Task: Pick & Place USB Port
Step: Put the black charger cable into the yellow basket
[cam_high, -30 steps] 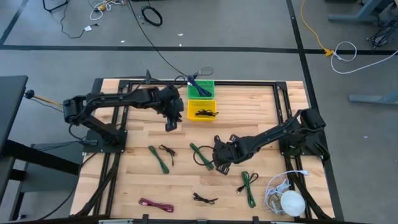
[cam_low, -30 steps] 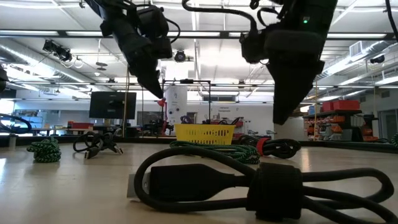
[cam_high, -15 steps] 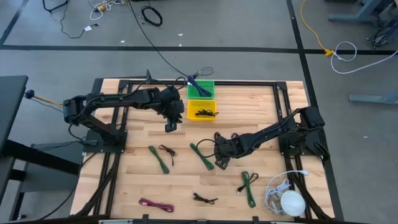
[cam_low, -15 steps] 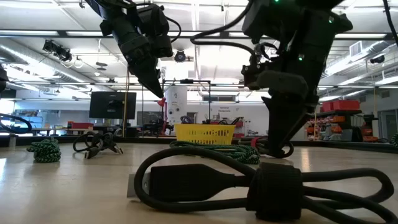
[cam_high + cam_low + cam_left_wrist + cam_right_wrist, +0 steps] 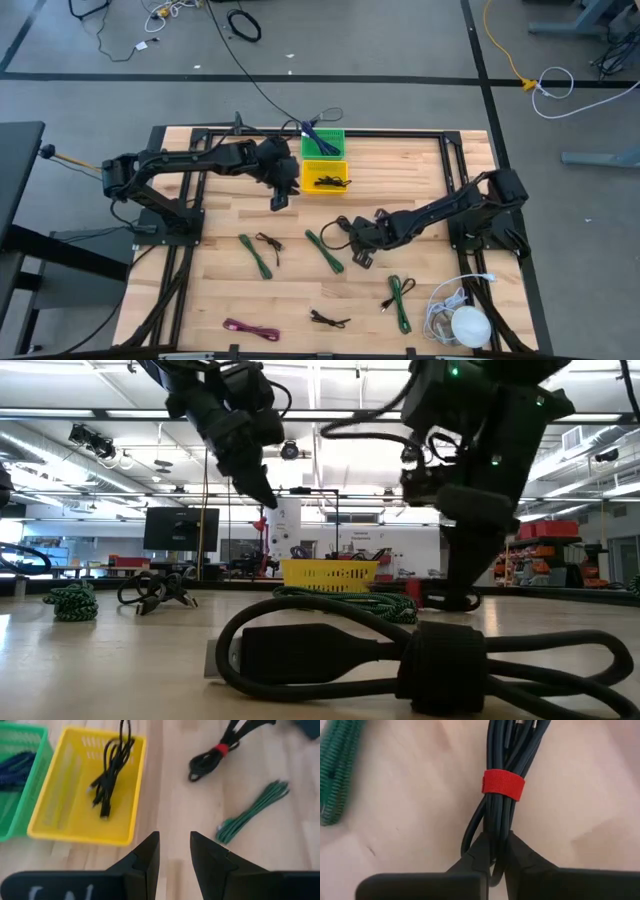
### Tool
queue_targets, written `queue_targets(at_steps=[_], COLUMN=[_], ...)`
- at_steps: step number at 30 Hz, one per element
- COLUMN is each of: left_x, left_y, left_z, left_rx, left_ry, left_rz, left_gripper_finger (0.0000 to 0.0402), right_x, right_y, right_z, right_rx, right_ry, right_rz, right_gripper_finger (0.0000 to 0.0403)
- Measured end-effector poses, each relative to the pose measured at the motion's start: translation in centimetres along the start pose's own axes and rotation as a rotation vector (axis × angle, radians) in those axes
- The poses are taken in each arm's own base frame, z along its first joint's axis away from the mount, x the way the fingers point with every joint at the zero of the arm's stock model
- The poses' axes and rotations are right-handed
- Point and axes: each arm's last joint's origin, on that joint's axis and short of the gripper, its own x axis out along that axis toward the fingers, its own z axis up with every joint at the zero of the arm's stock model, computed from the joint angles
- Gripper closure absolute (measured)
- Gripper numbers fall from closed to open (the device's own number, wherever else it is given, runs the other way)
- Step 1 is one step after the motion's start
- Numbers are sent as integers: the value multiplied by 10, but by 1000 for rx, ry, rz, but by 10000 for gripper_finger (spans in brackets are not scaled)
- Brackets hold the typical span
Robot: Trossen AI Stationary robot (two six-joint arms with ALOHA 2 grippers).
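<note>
A black cable bundle tied with a red strap lies on the wooden table near its middle. My right gripper is down on it and shut on its strands; it also shows in the high view. My left gripper hangs above the table just left of the yellow bin, open, with nothing between its fingers. The yellow bin holds a black cable. My right gripper pinches the bundle's black strands between its two fingers, a short way from the red strap. The fingers come from above, pointing down. The bundle lies on the table top.
A green bin with a blue cable stands behind the yellow one. Green cables, small black cables, a pink cable and a white coil are spread over the table's near half.
My right gripper has come down onto the black bundle and shut on its strands. My left gripper has shifted a little toward the yellow bin, still open.
</note>
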Motion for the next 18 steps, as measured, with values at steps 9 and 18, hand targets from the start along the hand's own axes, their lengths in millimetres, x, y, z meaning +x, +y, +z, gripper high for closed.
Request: queue_targets(at_steps=[9,18], left_x=[-3,-19], left_y=[-2,-2], left_z=[22,58], left_rx=[4,92], left_ry=[-234,-629], left_rz=[-132,-136], left_gripper_finger=[290,290], right_x=[-88,-154], right_y=[-25,-40], right_z=[14,31], right_rx=[-1,-39], right_ry=[-367,-801], right_rz=[-59,-99], right_gripper_finger=[383,383])
